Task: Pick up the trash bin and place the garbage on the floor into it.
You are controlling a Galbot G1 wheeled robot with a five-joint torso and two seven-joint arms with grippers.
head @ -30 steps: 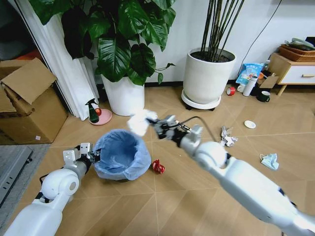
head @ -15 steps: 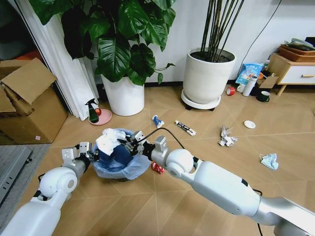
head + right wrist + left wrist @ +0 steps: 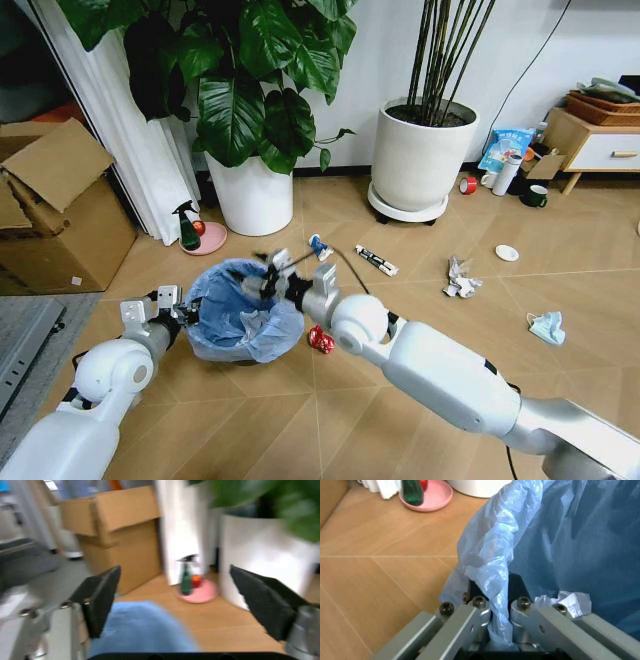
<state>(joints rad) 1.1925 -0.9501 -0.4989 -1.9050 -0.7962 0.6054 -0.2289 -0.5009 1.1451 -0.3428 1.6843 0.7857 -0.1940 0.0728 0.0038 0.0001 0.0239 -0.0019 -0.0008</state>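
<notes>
- Trash bin, lined with a light-blue bag, sits clamped in your left gripper; its fingers pinch the bagged rim.
- Your right gripper hangs directly over the bin's mouth, jaws spread wide with nothing between them.
- A red crushed can lies on the floor just beside the bin, under your right arm.
- A crumpled paper wad and a face mask lie well off to the right gripper's right.

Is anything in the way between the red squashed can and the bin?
Nothing visible is. The red can lies on the bare floor right beside the trash bin, whose top is open; the right gripper hovers over it.
</notes>
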